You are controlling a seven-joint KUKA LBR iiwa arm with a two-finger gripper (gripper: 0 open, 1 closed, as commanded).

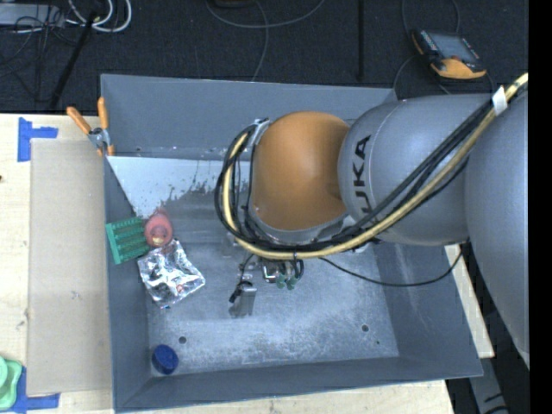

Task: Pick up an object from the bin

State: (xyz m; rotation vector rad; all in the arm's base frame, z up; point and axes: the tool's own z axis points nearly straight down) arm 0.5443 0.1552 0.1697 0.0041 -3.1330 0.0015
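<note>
- While the arm (431,171) reaches in from the right, its orange cover (297,175) hangs over the middle of the grey bin (259,110).
- Gripper (243,297) sits below the cover, over bare, speckled bin floor; open or closed: cannot tell. Nothing seen held.
- Nearest thing: crumpled foil wad (172,276), just left of the gripper, apart from it.
- Green ribbed piece (126,241) and pink round thing (159,229) lie by the left wall, touching each other.
- Blue cap (164,359) sits alone in the near-left corner.
- Beyond the bin: dark floor (302,41), loose cables (103,7).
</note>
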